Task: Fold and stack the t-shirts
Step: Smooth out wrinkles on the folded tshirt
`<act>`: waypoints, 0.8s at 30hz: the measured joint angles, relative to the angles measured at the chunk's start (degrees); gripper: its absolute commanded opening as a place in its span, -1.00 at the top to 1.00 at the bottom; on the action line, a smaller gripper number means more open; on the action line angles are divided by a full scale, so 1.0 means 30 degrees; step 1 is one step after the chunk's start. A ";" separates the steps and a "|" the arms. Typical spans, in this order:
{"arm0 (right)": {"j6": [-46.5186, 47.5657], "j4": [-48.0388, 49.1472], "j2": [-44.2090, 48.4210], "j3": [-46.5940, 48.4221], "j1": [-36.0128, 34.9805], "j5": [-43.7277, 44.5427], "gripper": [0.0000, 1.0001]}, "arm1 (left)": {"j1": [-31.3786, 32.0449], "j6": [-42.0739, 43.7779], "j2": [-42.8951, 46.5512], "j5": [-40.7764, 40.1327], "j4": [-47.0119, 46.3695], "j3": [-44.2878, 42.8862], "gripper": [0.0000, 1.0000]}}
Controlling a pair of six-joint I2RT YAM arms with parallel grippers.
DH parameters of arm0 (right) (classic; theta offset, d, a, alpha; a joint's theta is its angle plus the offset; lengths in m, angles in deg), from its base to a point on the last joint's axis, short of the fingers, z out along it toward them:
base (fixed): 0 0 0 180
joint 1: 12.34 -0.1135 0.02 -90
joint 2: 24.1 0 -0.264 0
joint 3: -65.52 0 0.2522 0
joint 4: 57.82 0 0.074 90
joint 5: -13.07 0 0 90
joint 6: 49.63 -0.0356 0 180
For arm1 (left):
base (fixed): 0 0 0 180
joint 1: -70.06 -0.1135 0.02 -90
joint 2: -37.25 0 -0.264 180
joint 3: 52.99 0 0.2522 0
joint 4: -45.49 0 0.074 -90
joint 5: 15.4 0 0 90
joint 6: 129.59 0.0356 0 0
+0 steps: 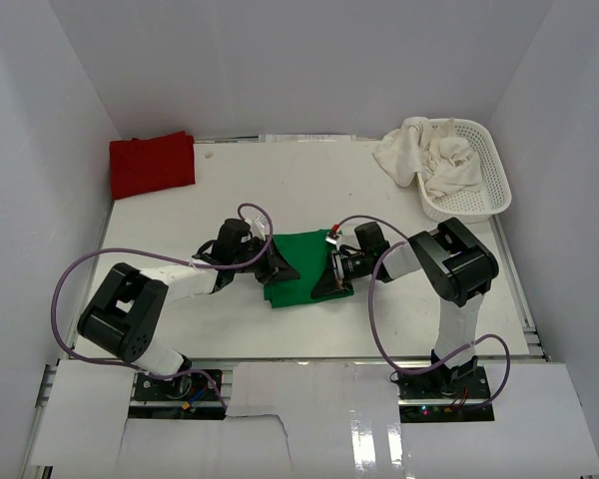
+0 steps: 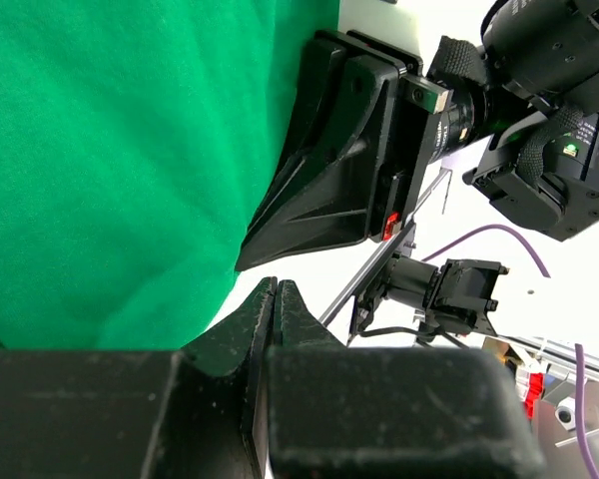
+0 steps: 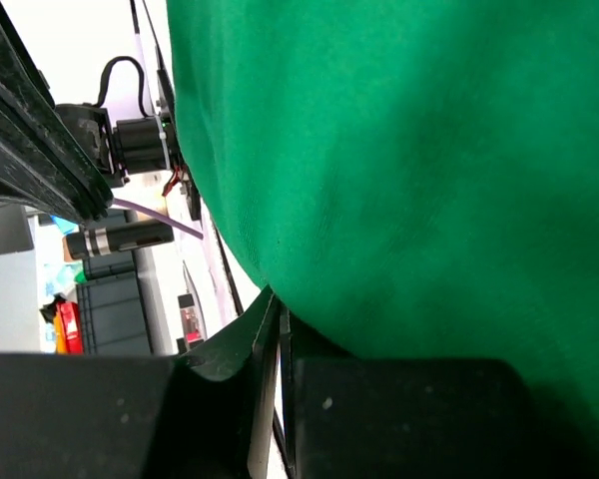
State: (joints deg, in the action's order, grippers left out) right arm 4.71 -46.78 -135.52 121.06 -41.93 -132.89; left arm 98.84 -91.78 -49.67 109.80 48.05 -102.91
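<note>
White walls enclose a pale surface [image 1: 379, 200] on which a bright green t-shirt [image 1: 301, 261] is seen lying folded at the centre, flanked by two robot arms. The left end effector [image 1: 280, 269] reaches in over the shirt from the left and the right end effector [image 1: 331, 281] from the right, so their fingertips are close together near its middle. In the left wrist view, the dark fingers [image 2: 242, 339] are shown pressed together at the border of the green fabric, with nothing between them. In the right wrist view, the fingers [image 3: 230, 359] are likewise closed tight, with a fold of green cloth pinched where they meet. A red t-shirt [image 1: 152, 165] is laid folded in the far left corner, well apart from the arms. At the far right, cream-white t-shirts [image 1: 444, 165] are heaped in a white mesh basket [image 1: 494, 185], one of them draped over its left rim onto the surface. Purple cables [image 1: 70, 289] are looped beside each arm.
</note>
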 measured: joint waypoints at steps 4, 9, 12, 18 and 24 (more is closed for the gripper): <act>-0.0015 0.0481 -0.0029 -0.0102 -0.0015 -0.0073 0.85 | 0.0073 -0.0015 0.0007 0.0000 0.0000 0.0000 0.73; 0.0168 0.0102 0.0423 -0.0146 -0.0022 0.0262 0.85 | 0.0102 -0.0066 0.0007 0.0000 -0.0007 0.0000 0.73; 0.0787 -0.1319 0.1450 -0.0058 -0.0058 0.0984 0.84 | 0.0153 -0.0080 0.0007 -0.0007 0.0000 0.0000 0.73; 0.2273 -0.5173 0.4153 0.1115 -0.0073 0.2790 0.84 | 0.0452 -0.0080 -0.0211 -0.0015 -0.0022 -0.0160 0.73; 0.3730 -0.8225 0.6470 0.2208 -0.0066 0.5042 0.82 | 0.0794 -0.0080 -0.1530 -0.0080 -0.0401 -0.0670 0.73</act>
State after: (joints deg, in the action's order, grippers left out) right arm 15.90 -71.46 -116.11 127.68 -42.12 -117.77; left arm 101.22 -92.02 -54.26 109.56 46.84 -104.92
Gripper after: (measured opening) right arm 0.089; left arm 0.135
